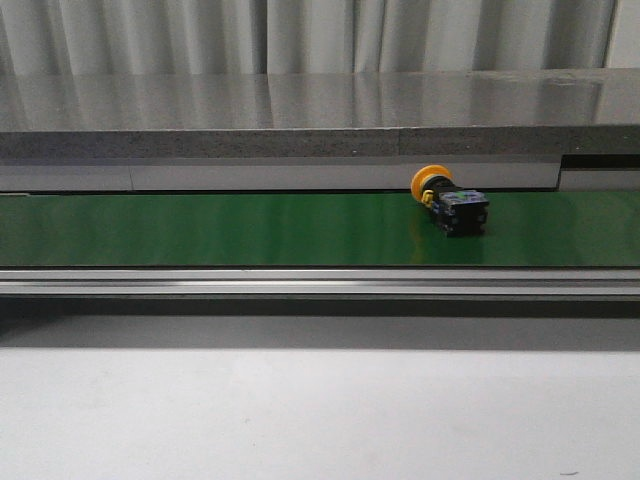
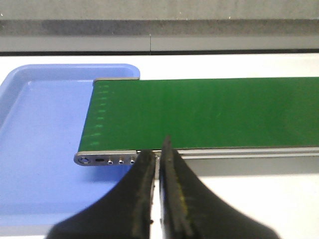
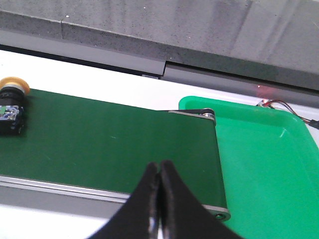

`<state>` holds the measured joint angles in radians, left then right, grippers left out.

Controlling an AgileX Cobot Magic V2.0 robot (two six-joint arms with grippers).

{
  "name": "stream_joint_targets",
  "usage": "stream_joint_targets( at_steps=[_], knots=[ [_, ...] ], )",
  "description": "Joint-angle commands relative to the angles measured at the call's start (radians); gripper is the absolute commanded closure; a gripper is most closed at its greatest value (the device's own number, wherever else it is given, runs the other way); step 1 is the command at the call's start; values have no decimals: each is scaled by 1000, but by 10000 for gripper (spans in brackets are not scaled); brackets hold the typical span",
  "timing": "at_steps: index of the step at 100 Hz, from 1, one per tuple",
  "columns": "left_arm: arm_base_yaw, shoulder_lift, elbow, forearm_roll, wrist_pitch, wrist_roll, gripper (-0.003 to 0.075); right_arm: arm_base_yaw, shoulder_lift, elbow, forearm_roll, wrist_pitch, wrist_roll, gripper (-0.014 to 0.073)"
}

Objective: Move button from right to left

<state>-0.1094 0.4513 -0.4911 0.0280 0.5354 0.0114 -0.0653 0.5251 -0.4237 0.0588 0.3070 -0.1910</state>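
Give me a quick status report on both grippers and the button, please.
Left gripper shut, empty. Right gripper shut, empty. Button lying on its side on the green belt, untouched. Nothing in the way.

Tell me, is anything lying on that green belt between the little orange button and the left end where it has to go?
Nothing visible. The button lies on the green belt, and the stretch to its left shows bare, up to the blue tray.

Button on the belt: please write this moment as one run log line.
button: lying on green belt, right part | left gripper: shut, empty | right gripper: shut, empty
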Motion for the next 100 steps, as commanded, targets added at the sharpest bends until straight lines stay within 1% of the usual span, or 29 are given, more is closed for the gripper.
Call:
stream_joint_targets(
  at_steps=[1,13,25,48,57,62,64,67,68,70,76,78,83,85,89,90,93,96,100],
  knots=[
    [0,114,-131,-18,24,-11,715,2,2,-28,3,-79,-10,661],
    [0,245,-243,-28,101,-11,715,2,2,-28,3,-79,-10,661],
    [0,366,-323,-28,138,-11,715,2,2,-28,3,-79,-10,661],
    [0,507,-359,-42,136,-11,715,2,2,-28,3,-79,-10,661],
    [0,536,-359,-42,136,1,694,2,2,-28,3,-79,-10,661],
    [0,547,-359,-42,136,1,653,2,2,-28,3,-79,-10,661],
    [0,549,-359,-42,136,1,620,2,2,-28,3,-79,-10,661],
    [0,549,-359,-42,134,1,591,2,2,-28,3,-79,-10,661],
    [0,549,-359,-42,134,1,557,2,2,-28,3,-79,-10,661],
    [0,549,-359,-42,134,1,532,2,2,-28,3,-79,-10,661],
    [0,549,-359,-42,132,1,416,2,2,-28,3,-79,-10,661],
    [0,549,-359,-42,132,1,354,2,2,-28,3,-79,-10,661],
    [0,549,-359,-42,132,1,262,2,2,-28,3,-79,-10,661],
    [0,549,-359,-42,132,1,207,2,2,-28,3,-79,-10,661],
    [0,549,-359,-42,132,1,138,2,2,-28,3,-79,-10,661],
    [0,549,-359,-42,132,1,138,2,2,-28,3,-79,-10,661],
    [0,549,-359,-42,127,1,97,2,2,-28,3,-79,-10,661],
    [0,549,-359,-42,125,1,76,2,2,-28,3,-79,-10,661],
    [0,549,-359,-42,125,1,64,2,2,-28,3,-79,-10,661]
  ],
)
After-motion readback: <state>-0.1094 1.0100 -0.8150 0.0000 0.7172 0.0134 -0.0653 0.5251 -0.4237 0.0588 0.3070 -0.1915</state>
